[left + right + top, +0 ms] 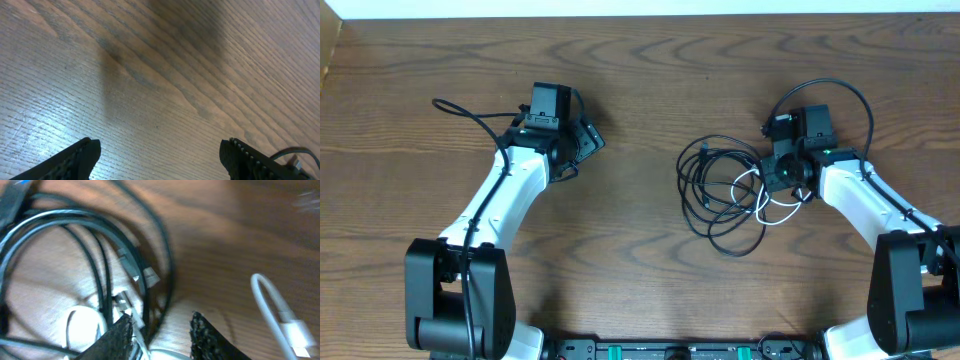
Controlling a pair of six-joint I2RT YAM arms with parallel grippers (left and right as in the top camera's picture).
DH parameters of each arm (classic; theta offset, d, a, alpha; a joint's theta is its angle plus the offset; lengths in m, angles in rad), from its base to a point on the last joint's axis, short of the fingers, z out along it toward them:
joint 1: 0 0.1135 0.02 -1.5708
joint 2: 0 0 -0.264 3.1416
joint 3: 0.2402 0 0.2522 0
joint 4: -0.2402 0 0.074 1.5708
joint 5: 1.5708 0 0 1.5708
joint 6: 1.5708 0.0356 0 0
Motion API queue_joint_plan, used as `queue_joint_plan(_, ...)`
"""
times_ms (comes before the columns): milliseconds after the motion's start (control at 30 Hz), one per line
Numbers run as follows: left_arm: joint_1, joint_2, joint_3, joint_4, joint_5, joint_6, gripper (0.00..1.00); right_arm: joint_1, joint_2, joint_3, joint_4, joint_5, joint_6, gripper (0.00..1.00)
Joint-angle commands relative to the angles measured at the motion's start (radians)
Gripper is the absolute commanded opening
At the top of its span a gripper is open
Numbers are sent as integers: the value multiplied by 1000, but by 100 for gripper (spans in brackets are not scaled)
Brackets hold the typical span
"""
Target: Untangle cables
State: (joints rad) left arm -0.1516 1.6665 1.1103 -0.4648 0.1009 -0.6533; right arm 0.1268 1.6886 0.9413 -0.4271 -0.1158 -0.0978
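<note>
The cables lie in a tangle right of the table's centre: looped black cables [712, 190] with a short white cable [775, 210] threaded through their right side. My right gripper [775, 176] is down at that right side. In the right wrist view, my right gripper [162, 321] stands partly open; a black cable [100, 245] and small plug ends [131, 272] lie by its left finger, and a white strand crosses low between the fingers. The white cable's plug [294, 332] lies to the right. My left gripper [590, 140] [160, 146] is wide open over bare wood, holding nothing.
The wooden table [640, 80] runs to a white edge at the back. A thick black arm wire [470, 110] loops out from the left arm and the black wire [295, 152] in the left wrist view is part of the cable tangle.
</note>
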Motion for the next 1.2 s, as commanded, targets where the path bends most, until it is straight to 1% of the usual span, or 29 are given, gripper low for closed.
queue_joint_plan(0,0,0,6,-2,-16,14,82,1,6,10,-15,-183,-56,32)
queue_joint_plan(133,0,0,6,-2,-16,14,82,1,6,10,-27,-190,-58,30)
queue_joint_plan(300,0,0,6,-2,-16,14,82,2,6,10,-84,-190,-57,28)
queue_joint_plan(567,0,0,6,-2,-16,14,82,95,6,9,-154,-189,-56,28)
queue_joint_plan(700,0,0,6,-2,-16,14,82,148,6,8,-172,-95,-13,28)
queue_joint_plan(767,0,0,6,-2,-16,14,82,177,6,7,-182,-43,46,25)
queue_joint_plan(833,0,0,6,-2,-16,14,82,195,6,7,-193,-44,111,24)
queue_joint_plan(1000,0,0,6,-2,-16,14,82,252,6,7,-235,-48,363,25)
queue_joint_plan(1167,0,0,6,-2,-16,14,82,292,6,7,-254,-48,472,24)
